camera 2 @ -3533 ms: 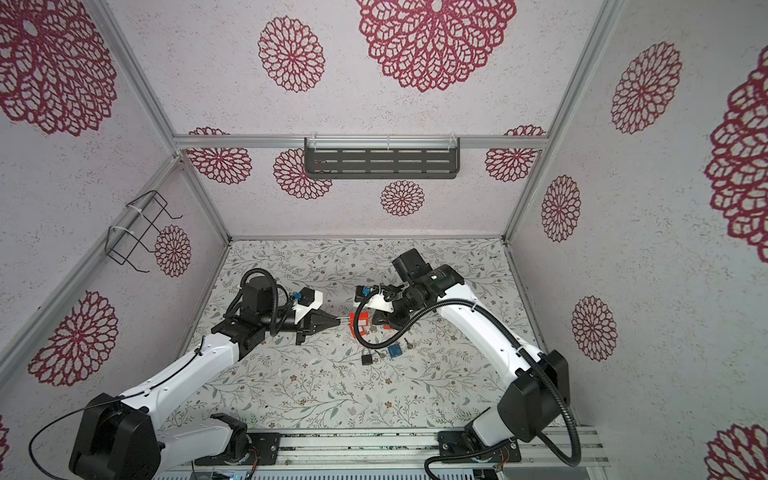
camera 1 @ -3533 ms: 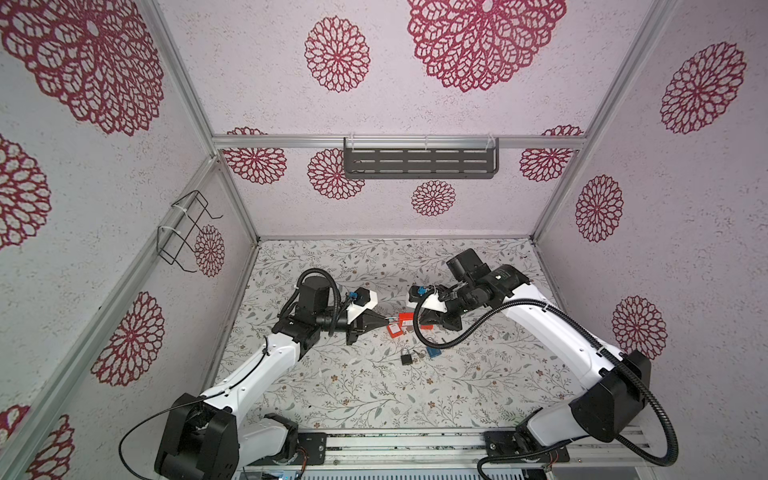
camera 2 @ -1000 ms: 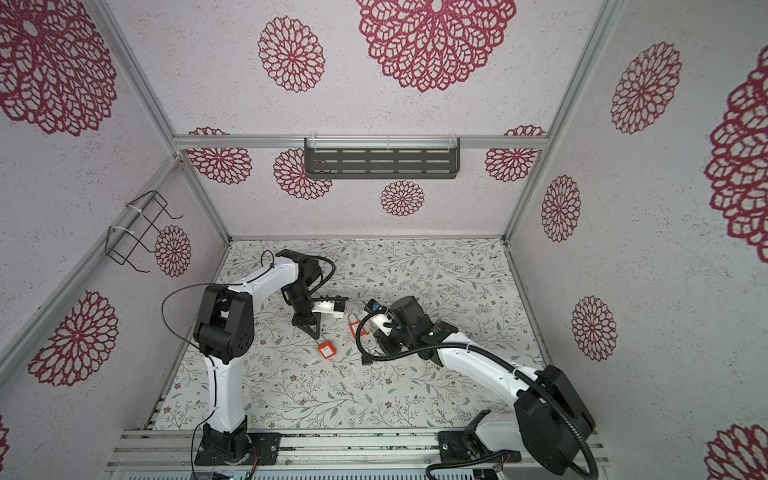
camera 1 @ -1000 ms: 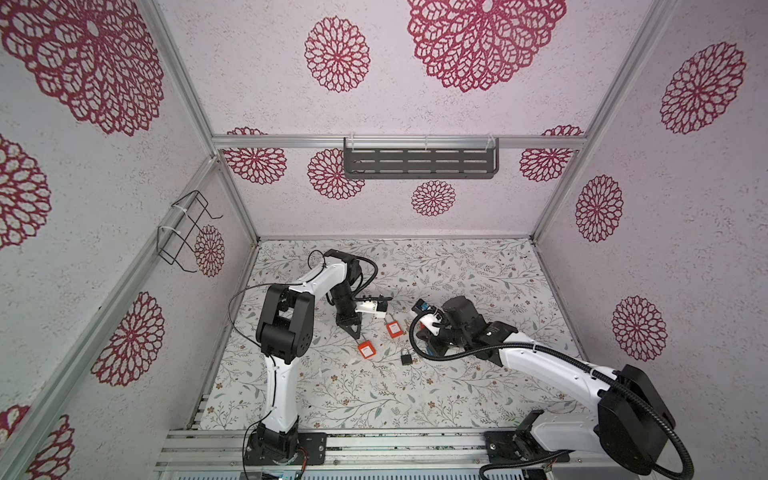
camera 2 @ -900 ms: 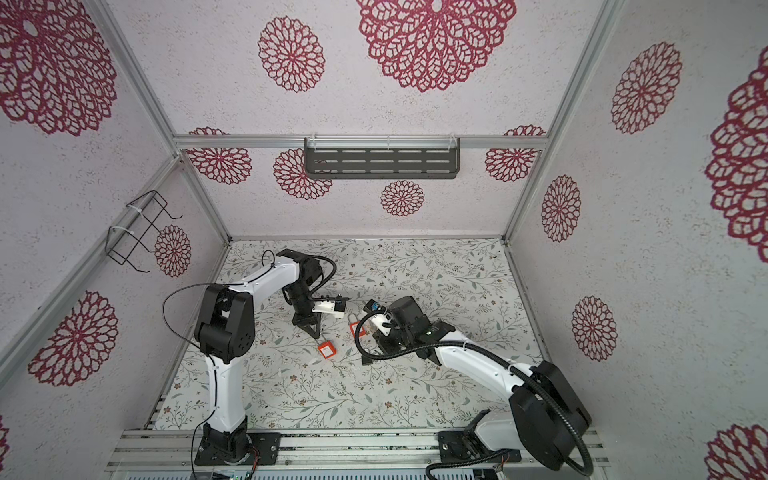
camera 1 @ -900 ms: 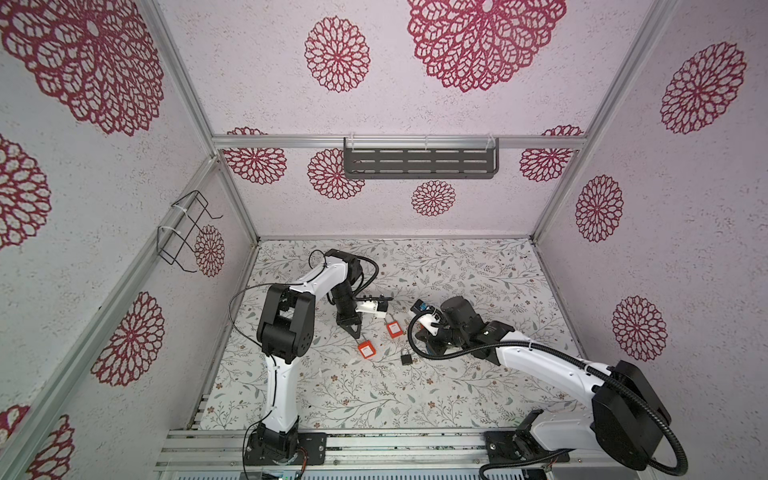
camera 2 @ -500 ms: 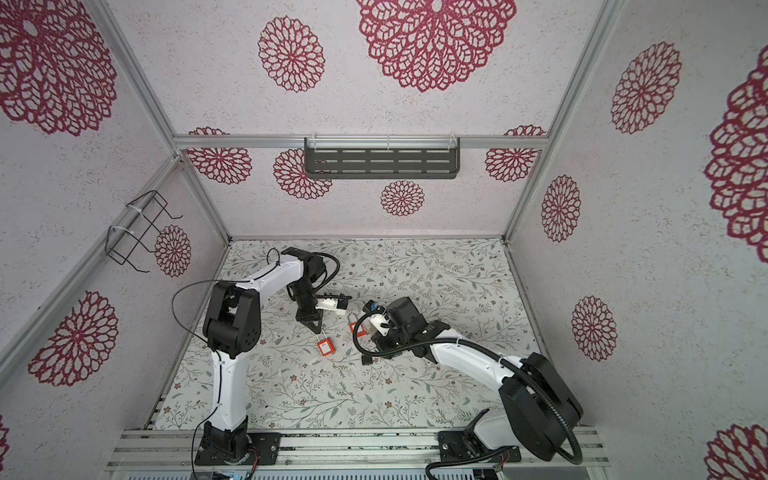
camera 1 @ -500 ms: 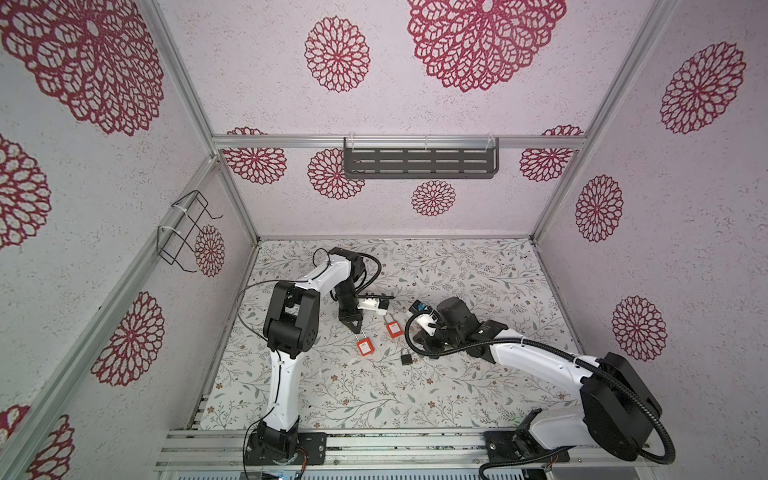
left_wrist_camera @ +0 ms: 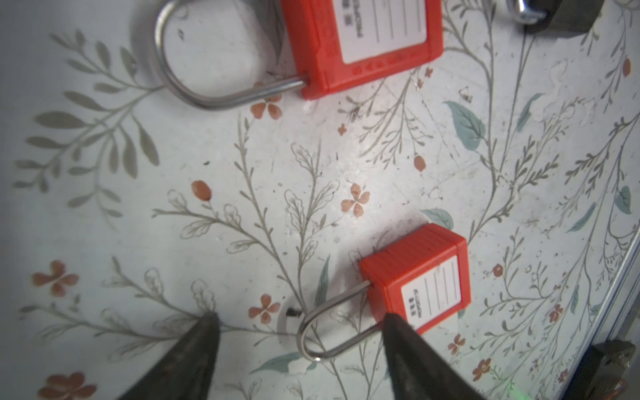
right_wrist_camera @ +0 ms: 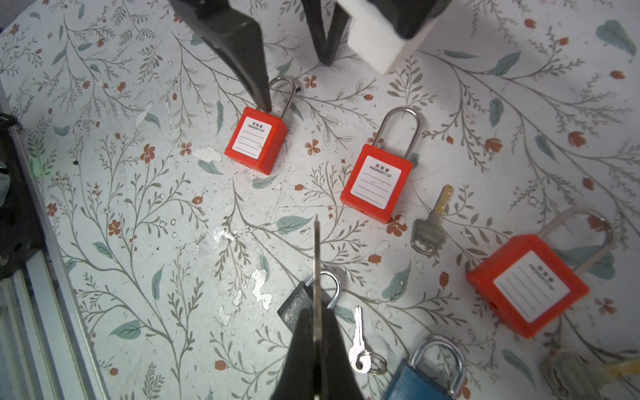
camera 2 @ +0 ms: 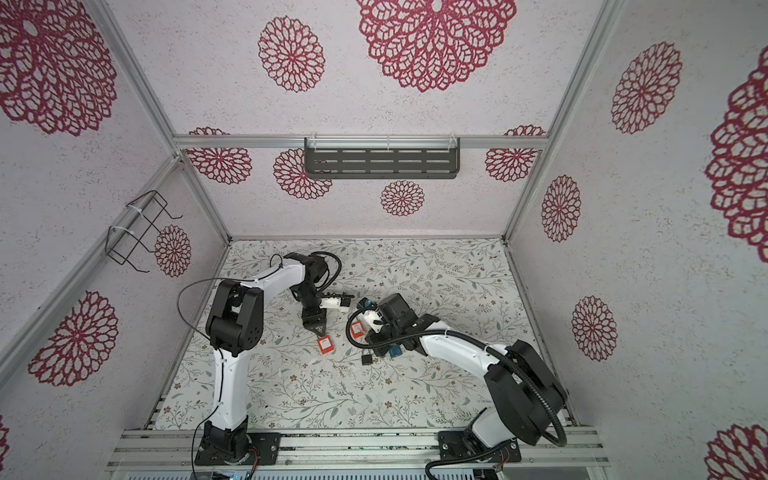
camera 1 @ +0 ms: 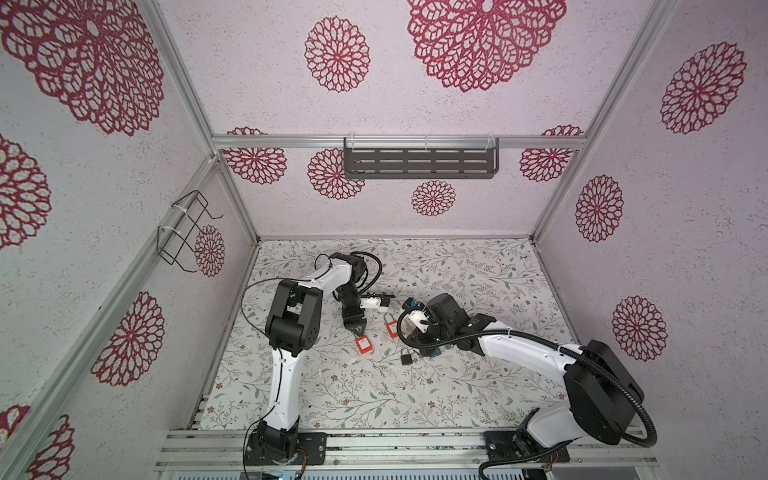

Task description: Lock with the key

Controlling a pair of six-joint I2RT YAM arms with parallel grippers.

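**Left gripper (left_wrist_camera: 300,316) released, right gripper (right_wrist_camera: 317,308) clenched**

Top view: small red plastic padlock (camera 1: 364,345) is lying just beside left gripper. L wrist: jaws are standing wide, padlock partly betw. them. R wrist: right gripper is pinching thin silver key (right_wrist_camera: 316,249).

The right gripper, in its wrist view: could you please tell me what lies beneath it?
A black padlock lies beneath the right gripper, which is shut on a key. Its silver shackle shows; part of its body is covered, and no keyhole shows.
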